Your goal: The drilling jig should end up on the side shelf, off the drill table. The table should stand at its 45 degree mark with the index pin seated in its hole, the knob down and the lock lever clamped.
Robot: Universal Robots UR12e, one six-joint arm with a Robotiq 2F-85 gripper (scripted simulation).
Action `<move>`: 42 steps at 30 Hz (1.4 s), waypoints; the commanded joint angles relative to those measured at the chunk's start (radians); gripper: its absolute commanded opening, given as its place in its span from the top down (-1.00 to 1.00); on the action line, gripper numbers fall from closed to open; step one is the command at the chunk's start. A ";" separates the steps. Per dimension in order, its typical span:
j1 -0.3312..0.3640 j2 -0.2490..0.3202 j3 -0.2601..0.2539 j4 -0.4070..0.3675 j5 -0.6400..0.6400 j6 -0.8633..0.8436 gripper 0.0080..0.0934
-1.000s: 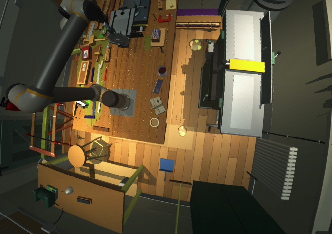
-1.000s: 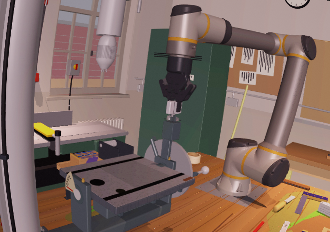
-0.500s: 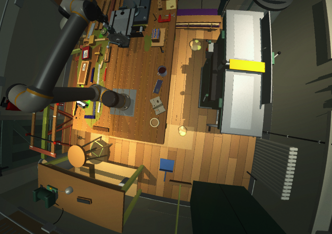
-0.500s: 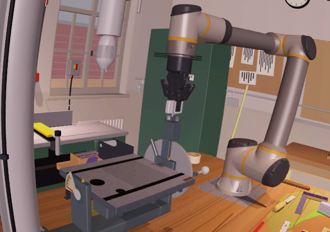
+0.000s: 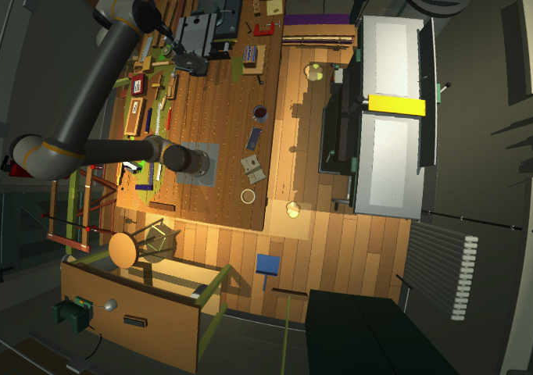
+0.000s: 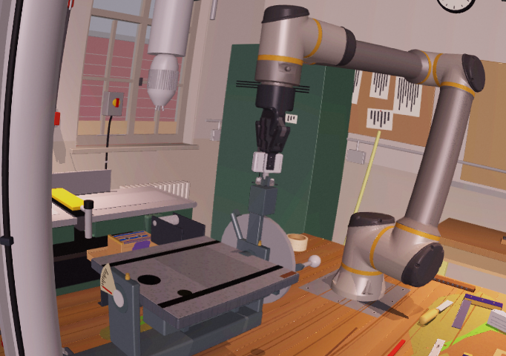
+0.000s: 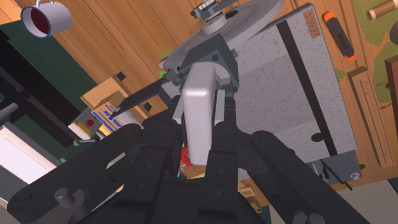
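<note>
The drill table (image 6: 203, 273) is a speckled grey plate with two dark slots and a round hole, lying level on its grey stand on the wooden bench. No jig lies on its top. Behind it a grey post (image 6: 262, 210) rises in front of a round index disc (image 6: 279, 247). A white knob (image 6: 267, 162) caps the post, and my gripper (image 6: 268, 157) is closed around that knob (image 7: 199, 107) from above. A lock lever (image 6: 237, 229) stands up beside the post, and a ball-ended handle (image 6: 313, 261) sticks out to the right. An angle scale (image 6: 109, 285) sits at the table's near-left corner.
A long grey machine bed with a yellow block (image 6: 67, 197) stands left beyond the bench. A green cabinet (image 6: 304, 147) stands behind the post. A tape roll (image 6: 298, 241), a mug (image 7: 44, 19) and hand tools (image 6: 472, 310) lie on the bench.
</note>
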 commanded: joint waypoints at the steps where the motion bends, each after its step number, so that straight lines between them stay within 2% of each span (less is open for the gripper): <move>1: 0.000 0.000 -0.001 0.000 0.000 0.028 1.00; 25: 0.000 -0.001 -0.011 0.011 0.000 0.779 1.00; 34: 0.000 -0.001 -0.012 0.011 0.000 0.963 1.00; 42: 0.000 -0.001 -0.011 0.010 0.000 1.050 1.00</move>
